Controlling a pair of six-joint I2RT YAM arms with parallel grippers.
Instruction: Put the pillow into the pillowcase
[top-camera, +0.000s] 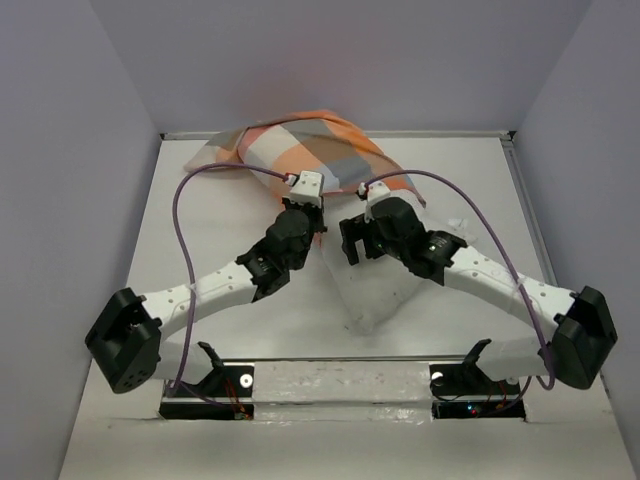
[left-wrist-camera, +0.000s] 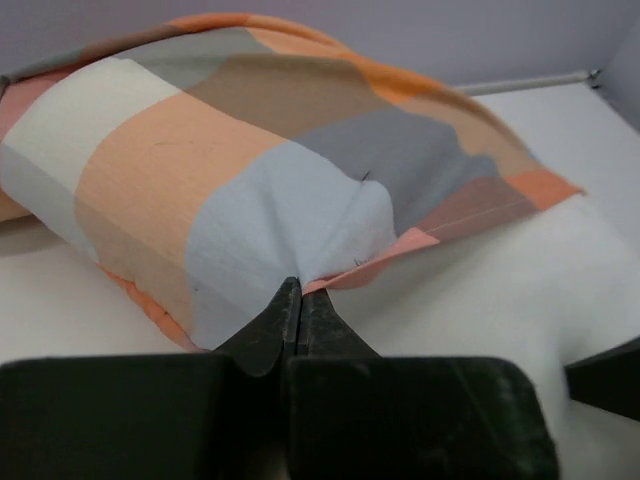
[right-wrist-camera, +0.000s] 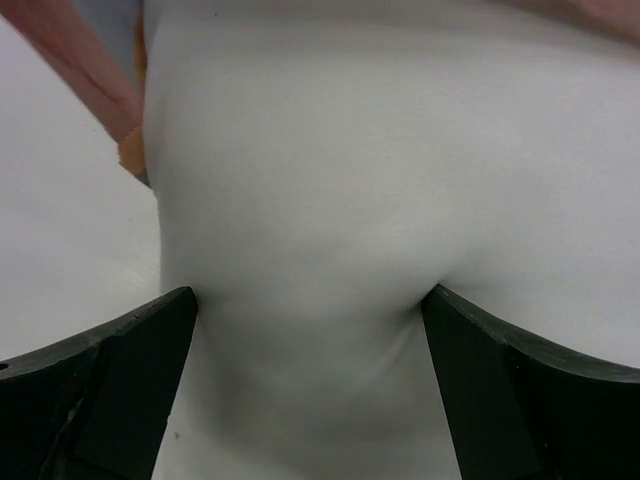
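At upper centre of the overhead frame, the pillowcase (top-camera: 300, 140) covers one end of the pillow (top-camera: 385, 292). The left end effector (left-wrist-camera: 298, 290) is clenched on its hem; the right end effector (right-wrist-camera: 310, 300), released, straddles the pillow.

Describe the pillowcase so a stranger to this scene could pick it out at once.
Look to the far end of the white table, against the back wall. The pillowcase is the thin fabric bulging there, its near edge pinched by the left gripper. Its large orange, grey-blue and cream checks set it apart from the plain white pillow sticking out toward the arms.
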